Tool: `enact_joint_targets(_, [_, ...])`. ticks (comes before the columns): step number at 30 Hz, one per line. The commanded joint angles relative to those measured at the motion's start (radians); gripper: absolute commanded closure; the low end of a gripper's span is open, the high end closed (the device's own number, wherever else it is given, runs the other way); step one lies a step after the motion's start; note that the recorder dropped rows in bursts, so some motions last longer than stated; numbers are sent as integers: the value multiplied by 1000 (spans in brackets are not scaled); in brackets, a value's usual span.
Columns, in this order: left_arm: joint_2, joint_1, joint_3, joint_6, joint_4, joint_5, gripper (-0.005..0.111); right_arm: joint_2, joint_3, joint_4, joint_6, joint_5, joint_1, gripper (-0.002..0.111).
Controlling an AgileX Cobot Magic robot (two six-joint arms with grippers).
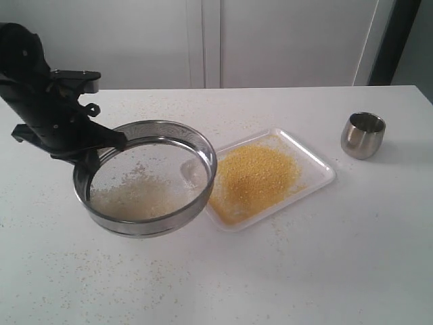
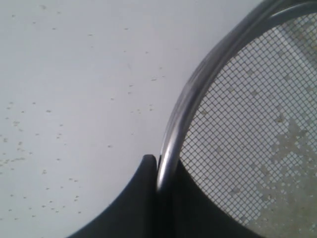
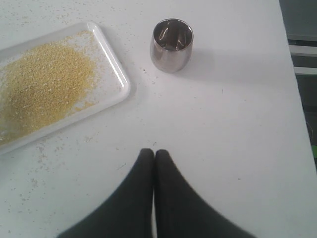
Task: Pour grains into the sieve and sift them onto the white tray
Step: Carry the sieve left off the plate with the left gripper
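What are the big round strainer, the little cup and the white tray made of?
Wide round sieve: likely stainless steel, with a shiny rim and fine woven wire mesh.
Small rounded cup: polished steel, by its reflections.
Flat white tray: probably glossy plastic or melamine, with highlights along its rim.

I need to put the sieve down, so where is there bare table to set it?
The widest bare stretch is the table nearest the exterior camera, in front of the sieve and white tray. A narrower gap lies between the tray and the steel cup. It is crowded where the sieve overlaps the tray's left end.
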Motion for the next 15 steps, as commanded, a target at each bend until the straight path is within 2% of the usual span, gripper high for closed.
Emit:
enact_joint_targets(1, [-19, 58, 58, -18, -39, -39, 107, -6, 3, -4, 2, -10, -9, 108])
enact_joint_targets(6, [-19, 118, 117, -20, -88, -121, 107, -6, 3, -4, 2, -10, -9, 108])
enact_joint_targets(15, [-16, 182, 198, -34, -125, -247, 107, -6, 3, -4, 2, -10, -9, 108])
